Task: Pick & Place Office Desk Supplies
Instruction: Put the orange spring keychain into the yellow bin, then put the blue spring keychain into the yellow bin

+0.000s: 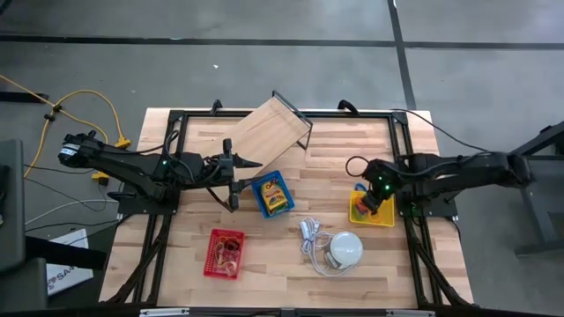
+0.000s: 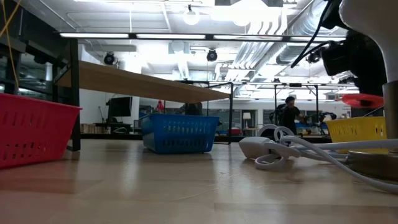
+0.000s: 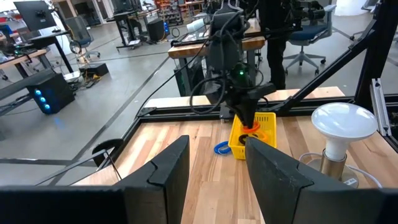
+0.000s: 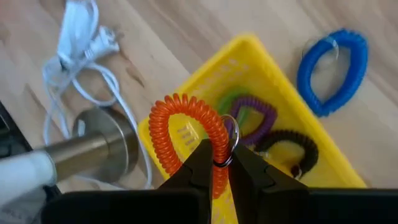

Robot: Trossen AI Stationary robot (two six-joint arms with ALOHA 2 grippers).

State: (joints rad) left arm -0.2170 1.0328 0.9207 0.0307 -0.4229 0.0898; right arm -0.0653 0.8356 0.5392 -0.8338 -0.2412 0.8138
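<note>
Pinched between the pressed-together fingers of my right claw (image 4: 216,163) was an orange coil band (image 4: 186,134), its small metal ring caught at my fingertips. Directly under that claw sat the yellow basket (image 4: 186,87), and my right wrist view looked into it: one purple coil (image 4: 252,112), one green coil (image 4: 227,102) partly hidden behind it, and one black coil (image 4: 289,149). One blue coil (image 4: 333,62) lay on the wood just beyond the basket's far wall. That made five coil bands in all, counting mine.

From overhead I counted three baskets: the yellow one beneath my right claw, a blue basket (image 1: 272,194) just ahead of my left claw (image 1: 233,179), and a red basket (image 1: 225,253) nearer the table's front edge. That view alone showed packets inside the blue one and loose items in the red one, too small to tell apart.

My left claw hung partly open, holding nothing. Its wrist view faced my right arm across the table, with the white dome lamp (image 3: 343,124) off beside it.
</note>
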